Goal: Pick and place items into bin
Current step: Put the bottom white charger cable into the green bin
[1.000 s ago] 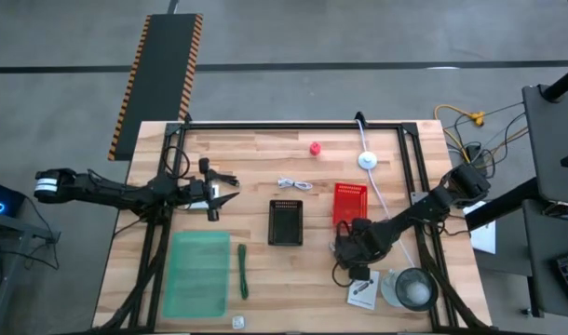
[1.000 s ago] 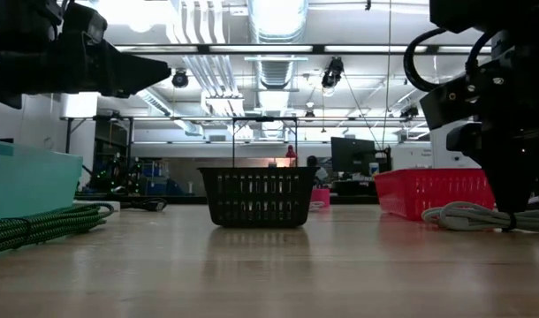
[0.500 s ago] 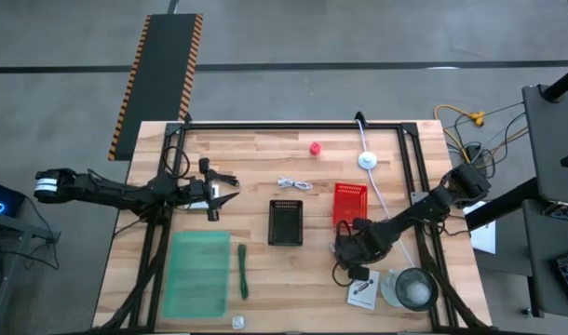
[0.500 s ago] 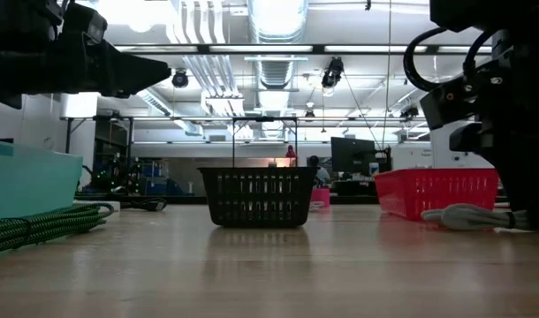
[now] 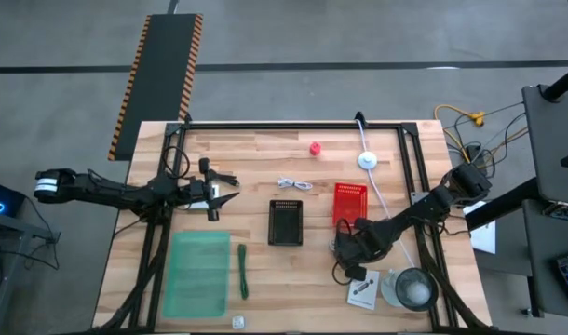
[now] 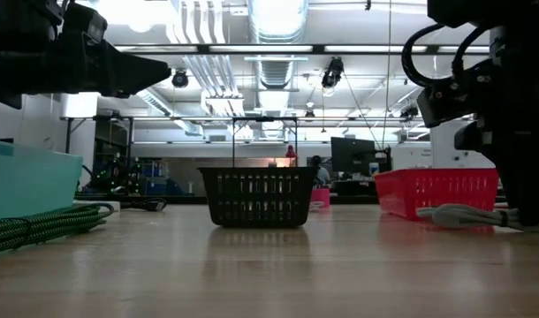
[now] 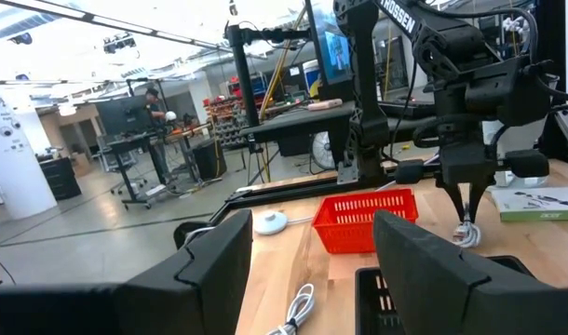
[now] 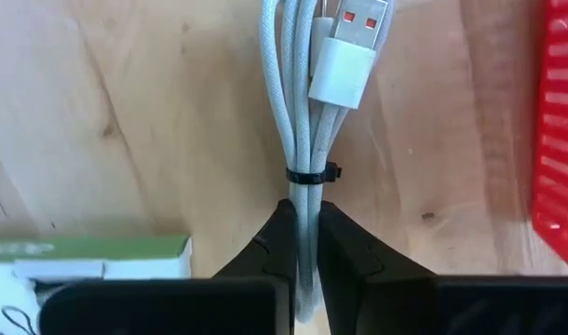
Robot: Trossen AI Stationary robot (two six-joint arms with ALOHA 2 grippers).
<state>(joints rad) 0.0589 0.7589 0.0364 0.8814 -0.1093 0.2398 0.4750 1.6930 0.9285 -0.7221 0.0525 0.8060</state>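
the right hand [image 8: 303, 244] is clamped on a bundled white cable [image 8: 303, 140] lying on the surface beside the red bin [image 5: 350, 203]. next it likely needs lifting and carrying over that bin. the left hand [image 7: 307, 247], fingers apart, waits well away.

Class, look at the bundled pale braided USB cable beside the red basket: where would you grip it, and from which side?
Grip the bundled pale braided USB cable at its tied waist, beside the thin black tie, coming down from above and closing across the strands. There the loops are pinched narrow; the right hand is clamped just there.
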